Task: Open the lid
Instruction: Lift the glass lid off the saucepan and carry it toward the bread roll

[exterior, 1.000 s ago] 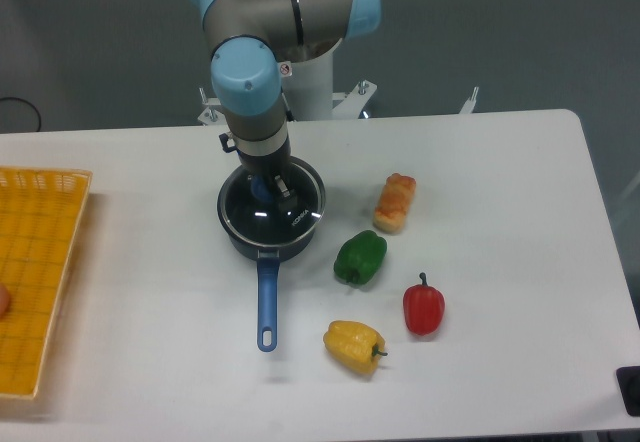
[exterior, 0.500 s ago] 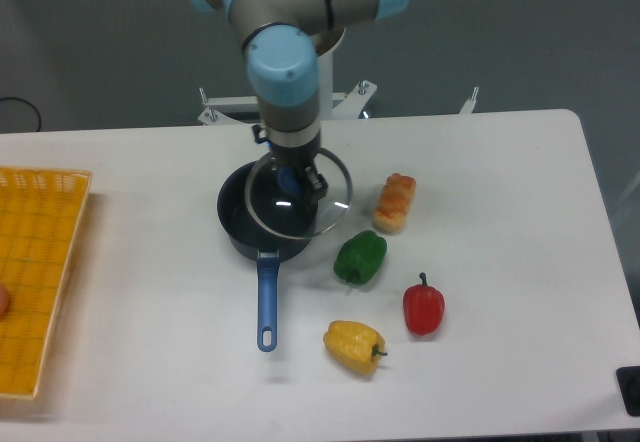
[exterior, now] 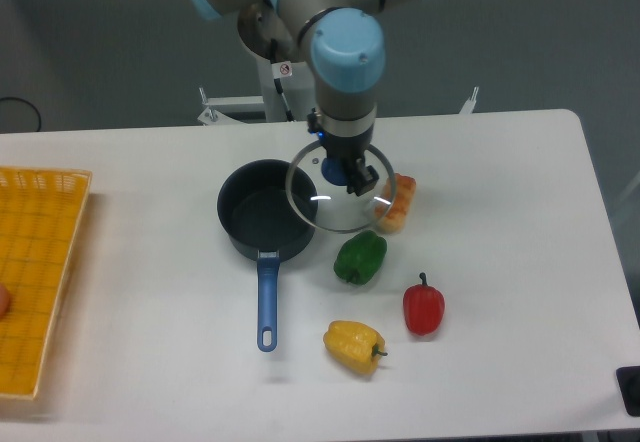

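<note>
lid (exterior: pixel 330 202) moved right off saucepan (exterior: pixel 262 224), gripper (exterior: pixel 345 170) clamped

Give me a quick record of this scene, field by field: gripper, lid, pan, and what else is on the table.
gripper: gripper shut on the lid's blue knob
lid: lid lifted, held clear of the pan, off to its right
saucepan: saucepan uncovered, blue handle pointing toward camera
vegetables: green pepper, red pepper, yellow pepper
other: bread partly behind lid; yellow basket at left edge

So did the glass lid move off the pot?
Yes. The lid went right, off the saucepan, toward the bread, held by the gripper.
</note>
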